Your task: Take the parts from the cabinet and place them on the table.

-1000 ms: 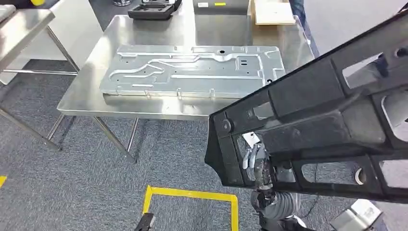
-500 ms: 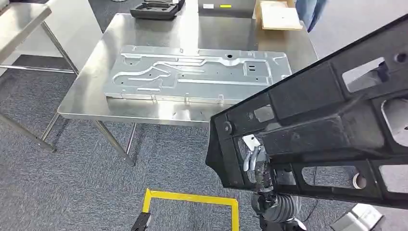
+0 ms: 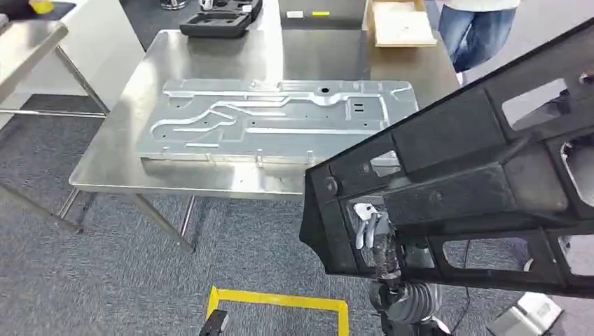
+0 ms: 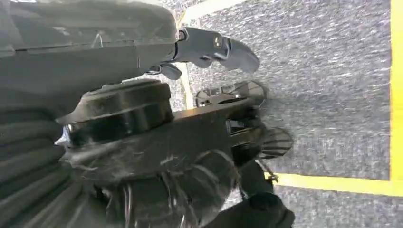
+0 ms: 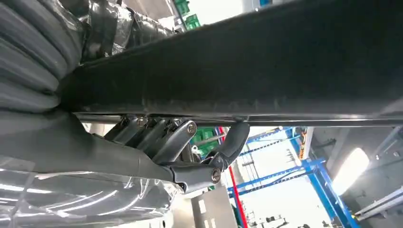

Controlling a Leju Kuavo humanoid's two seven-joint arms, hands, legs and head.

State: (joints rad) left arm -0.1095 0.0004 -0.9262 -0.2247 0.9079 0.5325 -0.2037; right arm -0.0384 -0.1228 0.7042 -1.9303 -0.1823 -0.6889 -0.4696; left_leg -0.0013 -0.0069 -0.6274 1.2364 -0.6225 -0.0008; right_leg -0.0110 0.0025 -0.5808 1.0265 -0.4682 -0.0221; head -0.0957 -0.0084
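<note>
Our right hand [image 5: 190, 152] curls its fingers [image 5: 166, 135] under the big black frame [image 3: 476, 175], holding it up | the frame hides most of that hand from above | our left hand [image 4: 209, 47] hangs over the carpet; we cannot tell its grip | silver panel [image 3: 273, 119] lies flat on the steel table [image 3: 112, 164], beyond the frame | a person's jeans [image 3: 480, 31] are cut off.
</note>
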